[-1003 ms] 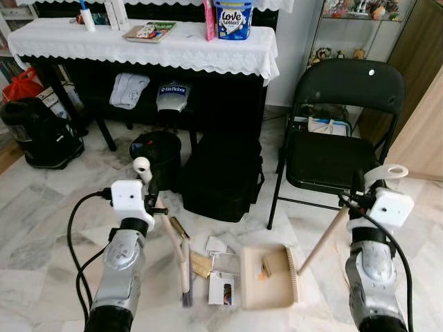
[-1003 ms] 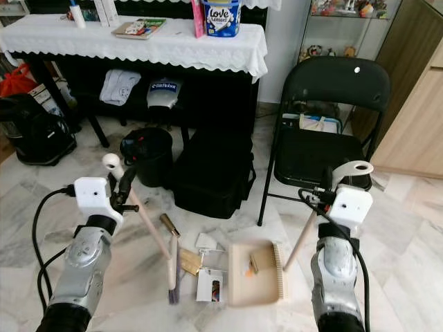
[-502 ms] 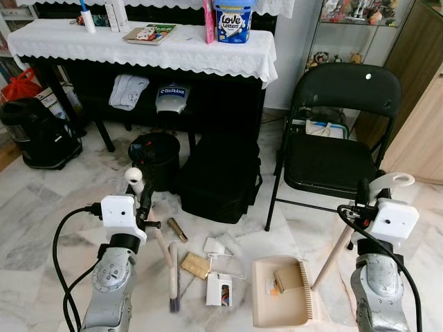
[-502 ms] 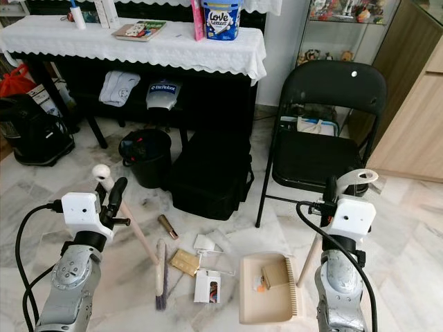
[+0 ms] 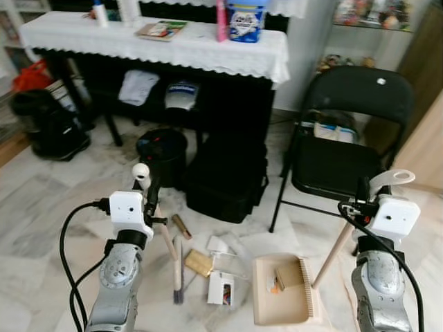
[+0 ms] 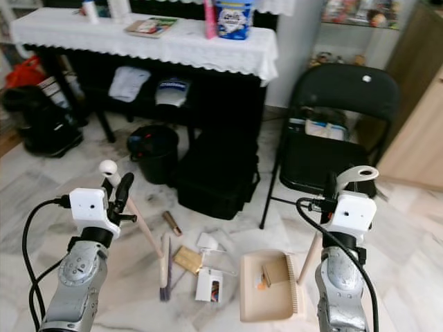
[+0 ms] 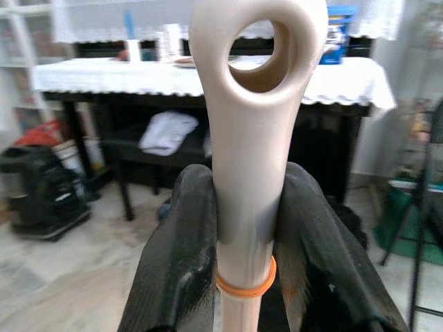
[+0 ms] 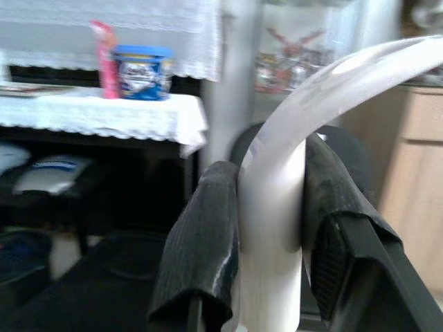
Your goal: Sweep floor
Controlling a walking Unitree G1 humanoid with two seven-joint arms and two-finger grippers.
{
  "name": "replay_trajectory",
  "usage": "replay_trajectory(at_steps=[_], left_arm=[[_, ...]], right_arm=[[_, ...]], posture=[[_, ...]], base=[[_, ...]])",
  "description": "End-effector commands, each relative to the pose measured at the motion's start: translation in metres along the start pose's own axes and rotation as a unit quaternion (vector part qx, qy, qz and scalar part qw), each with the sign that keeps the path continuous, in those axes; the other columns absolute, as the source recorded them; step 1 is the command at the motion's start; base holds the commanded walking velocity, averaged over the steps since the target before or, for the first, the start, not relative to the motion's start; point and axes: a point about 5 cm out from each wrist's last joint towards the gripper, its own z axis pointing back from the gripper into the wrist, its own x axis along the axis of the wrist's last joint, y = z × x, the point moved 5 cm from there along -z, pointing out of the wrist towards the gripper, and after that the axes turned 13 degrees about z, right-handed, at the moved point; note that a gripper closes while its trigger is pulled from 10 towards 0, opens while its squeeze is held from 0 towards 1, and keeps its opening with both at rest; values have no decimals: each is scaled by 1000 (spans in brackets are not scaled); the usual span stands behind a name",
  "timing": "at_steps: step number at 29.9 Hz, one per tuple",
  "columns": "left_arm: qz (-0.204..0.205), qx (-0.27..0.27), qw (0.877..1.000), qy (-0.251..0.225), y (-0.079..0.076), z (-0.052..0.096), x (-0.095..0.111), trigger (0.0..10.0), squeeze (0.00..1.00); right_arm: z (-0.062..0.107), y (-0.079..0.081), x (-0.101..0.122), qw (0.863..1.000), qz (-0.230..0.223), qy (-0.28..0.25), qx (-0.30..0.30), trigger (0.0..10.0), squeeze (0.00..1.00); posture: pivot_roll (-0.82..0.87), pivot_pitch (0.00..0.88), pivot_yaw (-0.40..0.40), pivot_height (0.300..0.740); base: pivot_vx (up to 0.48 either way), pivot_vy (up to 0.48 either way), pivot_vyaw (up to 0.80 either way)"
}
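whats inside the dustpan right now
The beige dustpan on the floor holds a small brown boxy piece and an orange scrap near its middle. Whether fine dust lies there too cannot be made out.

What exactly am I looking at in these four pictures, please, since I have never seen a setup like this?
This is a humanoid robot sweeping a floor. The two wide pictures come from a stereo camera on its head, looking down past its two silver arms. The two close-ups come from cameras on its wrists, looking along its black fingers.

The left gripper is closed on the handle of a small broom, whose bristles rest on the marble floor. The right gripper is closed on the handle of a beige dustpan, which lies flat and already holds a few scraps.

Between broom and dustpan lies litter: a small white carton, a tan packet and crumpled paper. Behind stand a black bin, a black bag and a folding chair.
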Motion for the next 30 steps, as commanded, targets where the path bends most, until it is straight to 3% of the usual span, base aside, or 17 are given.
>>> replay_trajectory(at_steps=[1, 8, 30], left_arm=[[-16, -4, 1000, -8, -2, -7, 6, 10000, 0], [-24, -4, 1000, -5, -2, -8, 6, 10000, 0], [-37, 1, 999, 16, 3, 1, -3, 10000, 0]], right_arm=[[-5, -4, 17, 999, -9, -31, -11, 10000, 0], [-5, -8, 15, 999, -34, -24, -24, 10000, 0], [-2, -6, 17, 999, -37, -23, -10, 10000, 0]], posture=[[-37, 0, 3, 740], [-27, 0, 3, 740], [-27, 0, -7, 740]], base=[[0, 0, 794], [0, 0, 794], [0, 0, 794]])
